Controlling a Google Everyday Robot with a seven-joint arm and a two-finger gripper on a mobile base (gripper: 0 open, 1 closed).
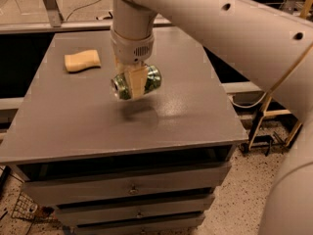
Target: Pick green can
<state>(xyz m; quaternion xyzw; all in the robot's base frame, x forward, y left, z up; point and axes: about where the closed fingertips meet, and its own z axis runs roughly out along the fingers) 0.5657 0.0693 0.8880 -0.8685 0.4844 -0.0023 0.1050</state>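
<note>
The green can (153,79) is held on its side in the gripper (134,89), above the middle of the grey worktop (195,111) and directly beneath the white wrist of the arm. The gripper is closed across the can's body. One pale finger (136,80) is seen laid over the near face of the can, and the opposing finger is hidden behind it, so the exact width of the grip cannot be read. The can's long axis is set crosswise to the fingers, with one silver end turned toward the left and front. This grasp would be expected for a can lying flat, since the curved sides give the pads two opposed faces to press against.

A dark shadow (139,112) is cast on the worktop just below and in front of the can. From the gap between them, the can appears to be raised clear of the surface rather than resting on it, though the margin is hard to judge from this angle. A tan block (82,61) is left lying well apart toward the rear left corner. The pick is judged to be essentially made, with only a secure carry left to be confirmed.
</note>
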